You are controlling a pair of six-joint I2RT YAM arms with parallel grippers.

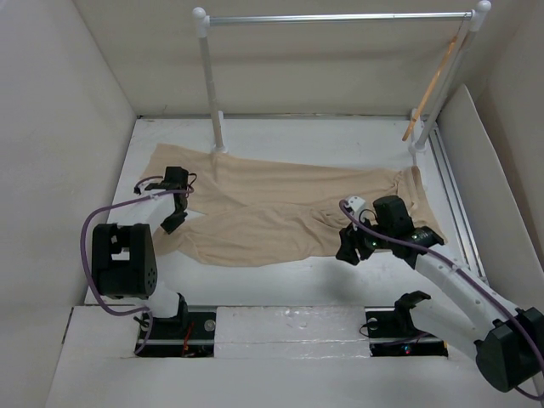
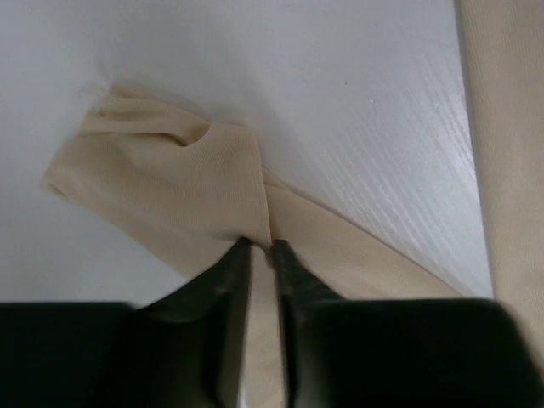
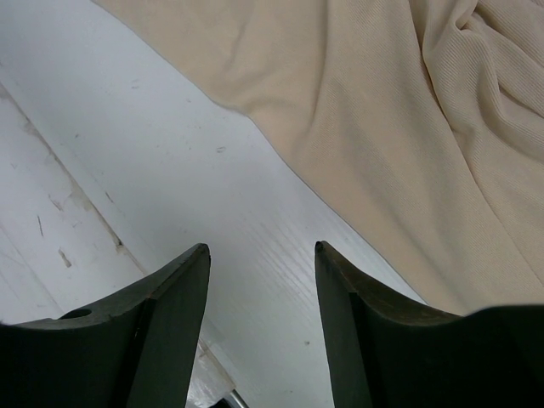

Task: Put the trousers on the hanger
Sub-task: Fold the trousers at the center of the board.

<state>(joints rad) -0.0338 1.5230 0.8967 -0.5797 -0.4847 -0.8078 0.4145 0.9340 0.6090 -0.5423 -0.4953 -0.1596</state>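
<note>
The beige trousers (image 1: 289, 212) lie spread across the white table, legs reaching left, waist at the right. My left gripper (image 1: 173, 223) is shut on the end of the near leg; in the left wrist view the cloth (image 2: 170, 183) bunches just ahead of the closed fingertips (image 2: 259, 246). My right gripper (image 1: 348, 255) is open and empty over bare table beside the trousers' near edge (image 3: 408, 127). The wooden hanger (image 1: 434, 85) hangs slanted from the right end of the rack rail.
A rack with white posts (image 1: 210, 81) and a silver rail (image 1: 340, 17) stands at the back of the table. White walls close in on the left, back and right. A metal strip (image 1: 455, 204) runs along the right side.
</note>
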